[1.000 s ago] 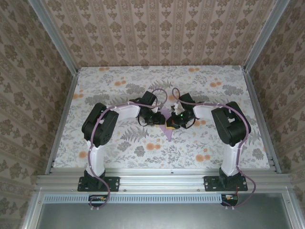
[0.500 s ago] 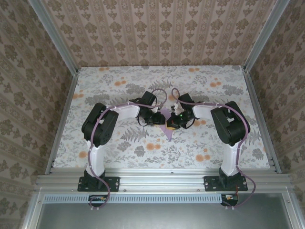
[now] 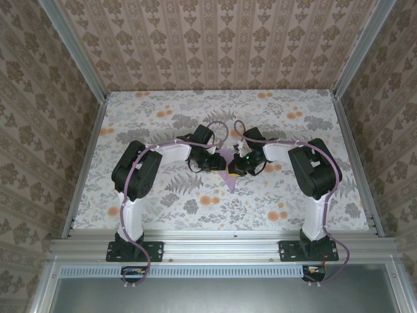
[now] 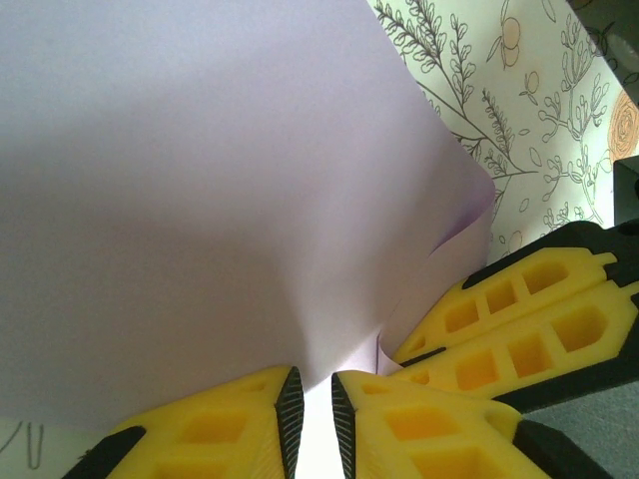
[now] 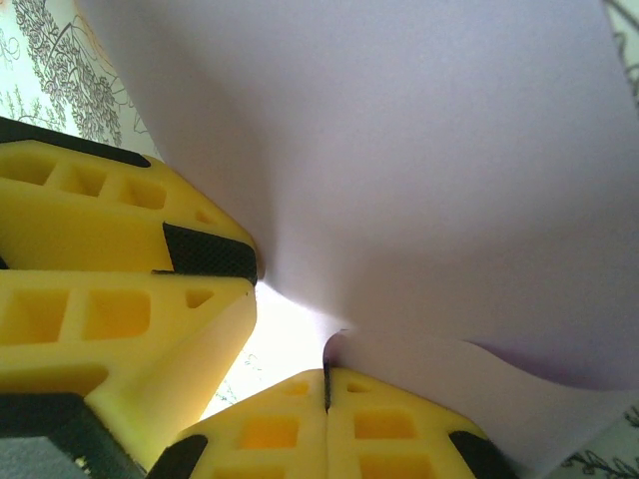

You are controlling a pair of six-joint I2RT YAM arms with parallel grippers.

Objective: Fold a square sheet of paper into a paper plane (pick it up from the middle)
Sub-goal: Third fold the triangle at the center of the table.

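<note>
The lavender-purple paper sheet sat near the middle of the grey-and-orange floral tabletop, caught between your two grippers, with a narrow pointed corner poking out toward 6 o'clock in the top view. From the left wrist it billowed across everything from 9 to 1 o'clock, and one fold ran down into the slot between the yellow fingers of your left gripper at 6 o'clock. Those jaws stood a thin gap apart, and you could not tell whether they actually pressed the paper. From the right wrist the sheet spread from 11 to 4 o'clock, and your right gripper was clenched on its lower edge, pads tight together at 6 o'clock. The right gripper's yellow fingers showed at 4 o'clock in the left wrist view, and the left gripper's fingers at 9 o'clock in the right wrist view, so the two tools were just beside each other. Overhead, the left gripper came in from 9 o'clock and the right gripper from 3 o'clock. Brown patterned walls stood around the table.
</note>
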